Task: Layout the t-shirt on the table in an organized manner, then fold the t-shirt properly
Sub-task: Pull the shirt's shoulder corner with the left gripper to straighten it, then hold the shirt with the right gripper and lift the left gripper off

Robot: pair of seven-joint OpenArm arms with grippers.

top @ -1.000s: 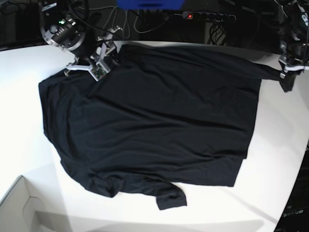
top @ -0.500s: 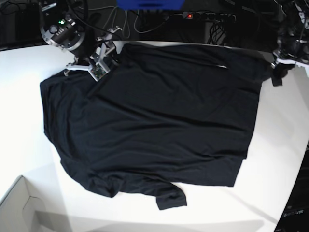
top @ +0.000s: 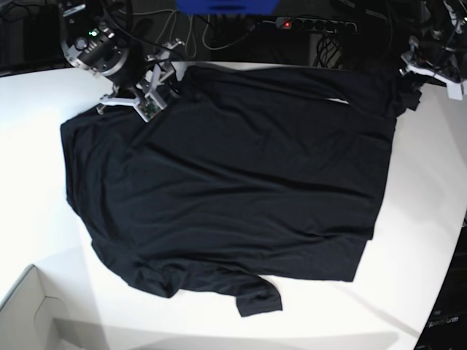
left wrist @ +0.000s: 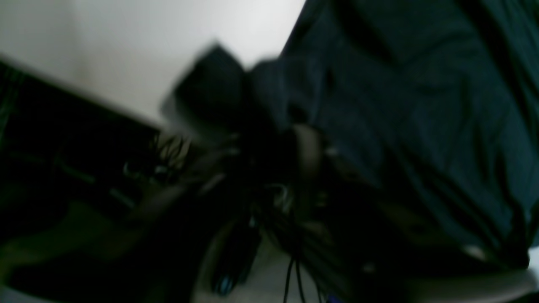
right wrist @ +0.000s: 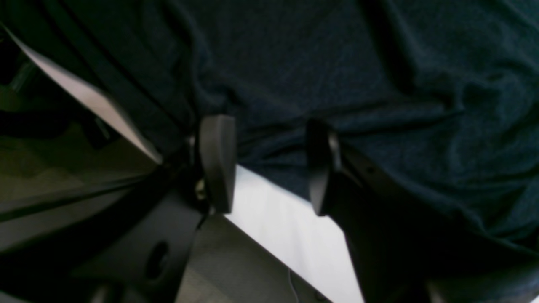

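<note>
T-shirt (top: pixel 226 182) lies mostly spread on table (top: pixel 44 131), unfolded; right gripper (right wrist: pixel 265 164) fingers spread astride its hem; left gripper (top: pixel 430 69) state unclear.

Thin, soft, matt black cloth in the t-shirt (top: pixel 233 182), faintly creased; smooth, slightly glossy white surface on the table (top: pixel 36 182).

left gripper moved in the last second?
Yes. In the base view the left gripper has gone up and left, from the table edge toward the power strip.
</note>
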